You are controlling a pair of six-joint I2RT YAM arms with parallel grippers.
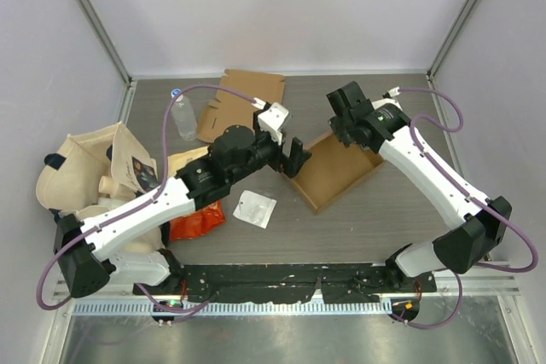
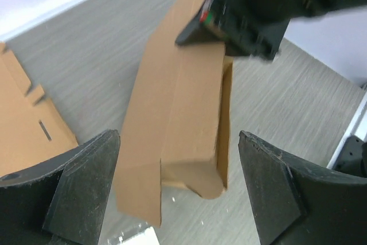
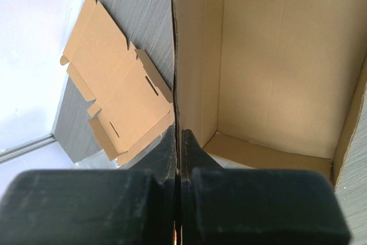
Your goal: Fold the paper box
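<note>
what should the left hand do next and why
Probably ease the left hand forward and close on the near end of the box, where the cardboard bows loose. Its fingers stand open just short of it, while the right hand is shut on a wall farther along, steadying it.

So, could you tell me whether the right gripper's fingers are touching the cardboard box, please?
Touching. The right wrist view shows the right gripper with its fingers shut on the cardboard box wall, which runs between them.
</note>
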